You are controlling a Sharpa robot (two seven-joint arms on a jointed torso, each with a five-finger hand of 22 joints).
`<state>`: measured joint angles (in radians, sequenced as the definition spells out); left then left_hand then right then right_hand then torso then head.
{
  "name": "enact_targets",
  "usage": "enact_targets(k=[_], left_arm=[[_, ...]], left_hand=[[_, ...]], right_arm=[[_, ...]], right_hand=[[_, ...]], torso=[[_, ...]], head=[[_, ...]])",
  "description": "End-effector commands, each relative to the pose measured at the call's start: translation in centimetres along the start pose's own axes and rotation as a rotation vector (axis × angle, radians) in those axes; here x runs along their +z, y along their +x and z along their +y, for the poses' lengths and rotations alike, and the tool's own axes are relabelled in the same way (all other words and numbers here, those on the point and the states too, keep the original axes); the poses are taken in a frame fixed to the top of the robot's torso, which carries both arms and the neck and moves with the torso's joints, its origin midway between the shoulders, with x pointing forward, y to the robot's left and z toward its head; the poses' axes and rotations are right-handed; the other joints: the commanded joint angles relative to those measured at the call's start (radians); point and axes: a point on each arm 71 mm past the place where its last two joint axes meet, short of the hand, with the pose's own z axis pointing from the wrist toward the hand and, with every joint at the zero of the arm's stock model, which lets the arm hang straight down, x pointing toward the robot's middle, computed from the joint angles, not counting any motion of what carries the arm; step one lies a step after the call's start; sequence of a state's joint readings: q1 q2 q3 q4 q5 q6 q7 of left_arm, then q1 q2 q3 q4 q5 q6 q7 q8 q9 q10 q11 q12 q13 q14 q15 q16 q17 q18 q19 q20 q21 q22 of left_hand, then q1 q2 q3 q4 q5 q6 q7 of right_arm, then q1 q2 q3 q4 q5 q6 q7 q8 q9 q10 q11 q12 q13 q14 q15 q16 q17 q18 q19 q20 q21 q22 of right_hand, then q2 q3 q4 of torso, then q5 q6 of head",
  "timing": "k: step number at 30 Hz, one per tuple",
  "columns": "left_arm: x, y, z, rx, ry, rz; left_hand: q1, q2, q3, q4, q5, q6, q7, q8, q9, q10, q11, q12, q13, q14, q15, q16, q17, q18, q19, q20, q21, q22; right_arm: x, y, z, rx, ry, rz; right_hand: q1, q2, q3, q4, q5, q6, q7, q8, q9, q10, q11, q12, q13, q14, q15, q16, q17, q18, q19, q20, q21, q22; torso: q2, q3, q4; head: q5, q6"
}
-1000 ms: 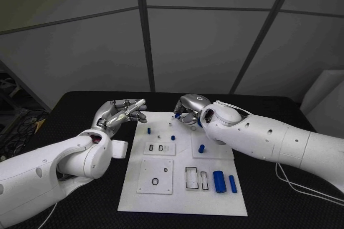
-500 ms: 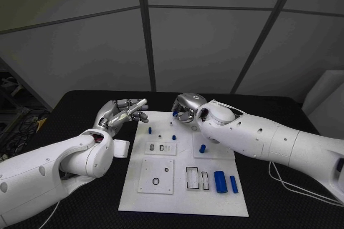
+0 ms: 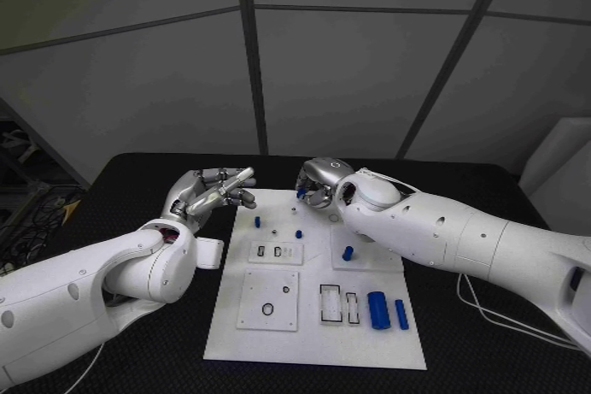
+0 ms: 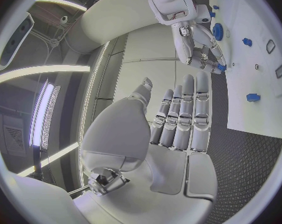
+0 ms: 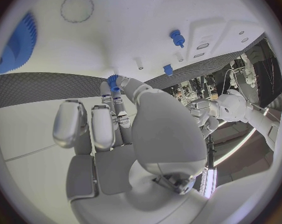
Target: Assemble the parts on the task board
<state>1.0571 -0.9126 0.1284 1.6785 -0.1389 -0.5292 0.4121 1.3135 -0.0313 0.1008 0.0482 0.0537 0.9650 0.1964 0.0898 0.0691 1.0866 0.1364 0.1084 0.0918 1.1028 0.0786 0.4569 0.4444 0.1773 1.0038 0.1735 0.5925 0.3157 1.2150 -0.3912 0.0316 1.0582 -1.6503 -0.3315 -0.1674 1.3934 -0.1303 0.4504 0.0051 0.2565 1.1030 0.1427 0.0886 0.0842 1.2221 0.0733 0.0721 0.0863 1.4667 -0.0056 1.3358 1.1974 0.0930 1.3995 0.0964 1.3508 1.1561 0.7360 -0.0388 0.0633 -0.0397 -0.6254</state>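
The task board [image 3: 314, 343] is lying flat on the black table [image 3: 136, 176], with recessed slots being shown in its raised white plates; one rectangular slot [image 3: 329, 304] near the front is being seen without a part in it. Two blue cylinders [image 3: 378, 311] are lying side by side on the board beside that slot, and small blue pegs [image 3: 298, 235] are standing upright further back. A small blue part [image 5: 113, 82] is being pinched at the fingertips of the right hand [image 3: 323, 184] above the board's far edge. The left hand [image 3: 212, 191] is being held over the table just beside the board, fingers straight and together, nothing gripped. No legible writing can be made out.
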Motion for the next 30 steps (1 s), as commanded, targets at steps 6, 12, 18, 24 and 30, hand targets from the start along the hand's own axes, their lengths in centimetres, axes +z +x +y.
enact_targets(k=[6,12,18,24,30], left_arm=[[0.02,0.23,-0.18,-0.005,0.007,0.016],[0.02,0.2,-0.18,-0.005,0.005,0.016],[0.02,0.12,-0.17,-0.004,0.004,0.015],[0.02,-0.02,-0.17,-0.002,0.003,0.012],[0.03,-0.12,-0.15,-0.001,0.002,0.01]], left_hand=[[-0.003,0.008,-0.002,-0.007,-0.002,0.007,0.003,-0.006,-0.002,0.002,0.004,-0.005,0.001,-0.006,-0.001,0.008,0.002,0.002,-0.008,0.003,0.006,0.002],[-0.003,0.008,-0.002,-0.007,-0.002,0.007,0.003,-0.006,-0.002,0.002,0.004,-0.005,0.001,-0.006,-0.001,0.008,0.002,0.002,-0.008,0.003,0.006,0.002],[-0.003,0.008,-0.002,-0.007,-0.002,0.007,0.003,-0.006,-0.002,0.002,0.004,-0.005,0.001,-0.006,-0.001,0.008,0.002,0.002,-0.008,0.003,0.006,0.002],[-0.003,0.008,-0.002,-0.007,-0.002,0.007,0.003,-0.006,-0.002,0.002,0.004,-0.005,0.001,-0.006,-0.001,0.008,0.002,0.002,-0.008,0.003,0.006,0.002],[-0.002,0.009,-0.001,-0.008,-0.002,0.006,0.003,-0.007,-0.002,0.001,0.005,-0.006,0.001,-0.007,-0.001,0.011,0.004,0.002,-0.009,0.003,0.009,0.004]], right_arm=[[0.23,0.43,-0.02,-0.021,0.006,0.041],[0.39,0.54,0.04,-0.022,0.005,0.046],[0.37,0.62,0.35,-0.017,-0.008,0.057],[0.17,0.56,0.5,-0.012,-0.018,0.059],[-0.01,0.4,0.48,-0.004,-0.024,0.047]], right_hand=[[-0.018,-0.002,0.003,0.005,-0.009,0.002,-0.001,-0.007,-0.001,-0.001,0.002,-0.007,-0.001,0.042,-0.003,0.005,-0.003,-0.013,0.001,-0.002,0.005,-0.001],[-0.034,-0.013,0.001,0.012,-0.019,-0.026,0.006,-0.023,-0.007,-0.024,0.009,-0.011,-0.006,0.04,0.004,0.003,-0.009,-0.012,-0.004,0.002,0.004,-0.004],[-0.042,-0.019,0.0,0.016,-0.032,-0.045,0.008,-0.027,-0.011,-0.033,0.012,-0.009,-0.008,0.039,0.006,0.002,-0.012,-0.012,-0.006,0.006,0.004,-0.006],[-0.04,-0.015,0.003,0.016,-0.035,-0.041,0.006,-0.023,-0.01,-0.026,0.01,-0.005,-0.007,0.039,0.006,0.003,-0.011,-0.012,-0.006,0.006,0.005,-0.004],[-0.037,-0.012,0.005,0.015,-0.034,-0.032,0.003,-0.018,-0.007,-0.016,0.007,-0.001,-0.005,0.039,0.003,0.005,-0.01,-0.012,-0.006,0.006,0.007,-0.002]], torso=[[0.001,-0.0002,0.0],[0.001,-0.0006,-0.0006],[0.001,-0.0006,-0.0013],[0.001,-0.0005,-0.0021],[0.002,-0.0007,-0.0014]], head=[[0.003,-0.003],[0.008,-0.006],[0.008,-0.008],[0.008,-0.008],[0.009,-0.008]])
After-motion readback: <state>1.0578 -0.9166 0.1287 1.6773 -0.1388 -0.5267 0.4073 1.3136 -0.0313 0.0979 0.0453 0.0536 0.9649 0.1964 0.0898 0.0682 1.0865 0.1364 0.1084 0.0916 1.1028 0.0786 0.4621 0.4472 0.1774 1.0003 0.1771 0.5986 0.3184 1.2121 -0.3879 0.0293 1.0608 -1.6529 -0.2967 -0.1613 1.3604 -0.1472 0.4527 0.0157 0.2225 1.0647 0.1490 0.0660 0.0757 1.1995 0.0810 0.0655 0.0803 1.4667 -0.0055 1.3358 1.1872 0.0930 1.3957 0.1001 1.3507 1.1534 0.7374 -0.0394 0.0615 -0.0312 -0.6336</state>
